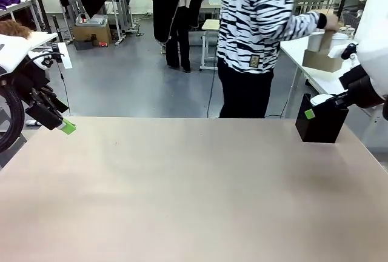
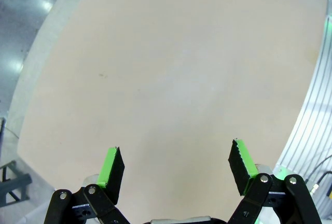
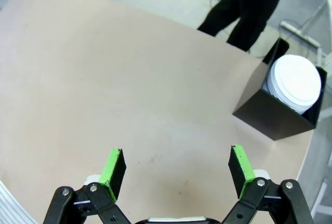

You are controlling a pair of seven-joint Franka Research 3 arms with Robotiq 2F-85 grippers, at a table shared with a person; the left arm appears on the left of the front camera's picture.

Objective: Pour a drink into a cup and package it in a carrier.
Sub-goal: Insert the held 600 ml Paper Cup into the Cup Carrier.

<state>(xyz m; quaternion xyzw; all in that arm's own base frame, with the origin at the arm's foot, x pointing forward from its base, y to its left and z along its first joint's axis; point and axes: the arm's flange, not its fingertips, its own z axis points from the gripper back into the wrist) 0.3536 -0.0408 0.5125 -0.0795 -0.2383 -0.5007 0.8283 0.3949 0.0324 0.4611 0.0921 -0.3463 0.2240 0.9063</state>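
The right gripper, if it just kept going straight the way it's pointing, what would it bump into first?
Most likely the bare table top. In its wrist view the right gripper points with open jaws at empty tan surface. The black box holding white lids sits off to one side, apparently outside that line, though depth is hard to judge.

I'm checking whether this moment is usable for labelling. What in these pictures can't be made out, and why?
- Black box, front view: the right claw covers part of it, so its contents are unreadable there.
- White discs in the box, right wrist view: their number and whether they are lids is unclear; they overlap.
- What the person's hand handles at the side table, front view: too small and partly covered.
- Left claw, front view: its opening is unclear; it overlaps itself.
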